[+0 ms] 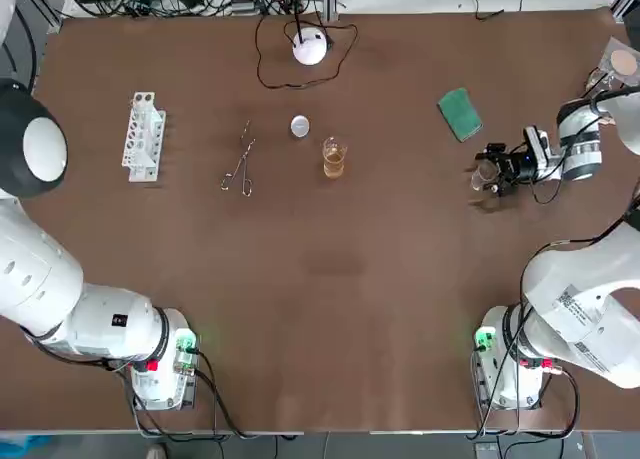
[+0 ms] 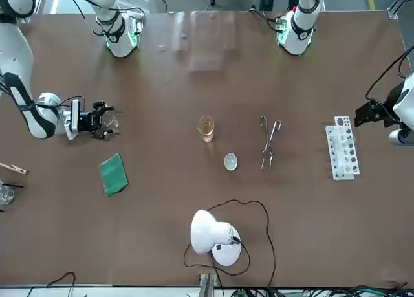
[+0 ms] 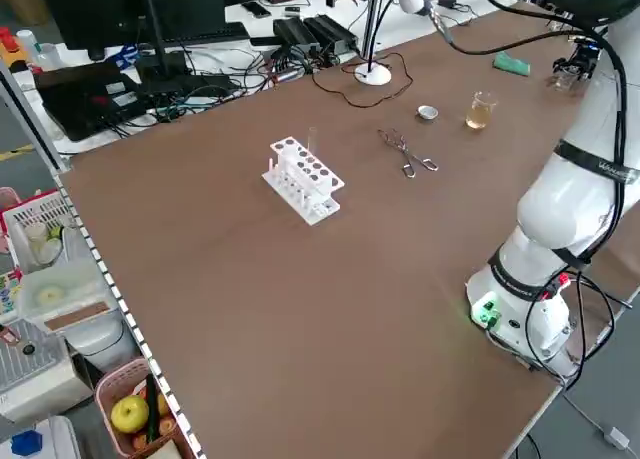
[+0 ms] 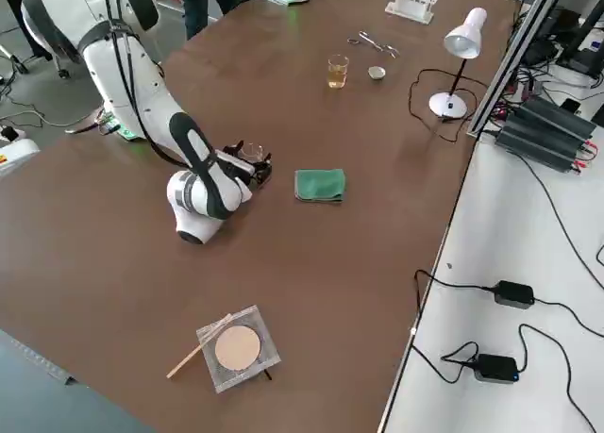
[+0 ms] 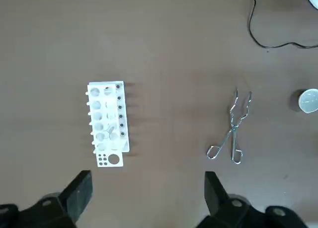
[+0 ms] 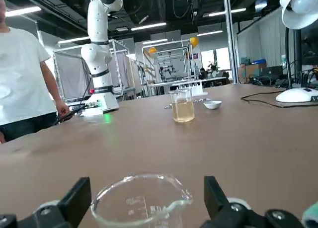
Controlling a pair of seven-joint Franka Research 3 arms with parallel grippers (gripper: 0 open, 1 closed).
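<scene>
Clear round glass beaker (image 6: pixel 141 202) within spread right gripper (image 1: pixel 487 175); left gripper (image 5: pixel 148 182) aloft

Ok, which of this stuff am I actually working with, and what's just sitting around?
In hand:
empty beaker, between the open fingers of the right gripper, not clamped
test tube rack, below the open left gripper hovering above it

Lying about:
glass of amber liquid
tongs
small white dish
green cloth
desk lamp
mesh pad
</scene>
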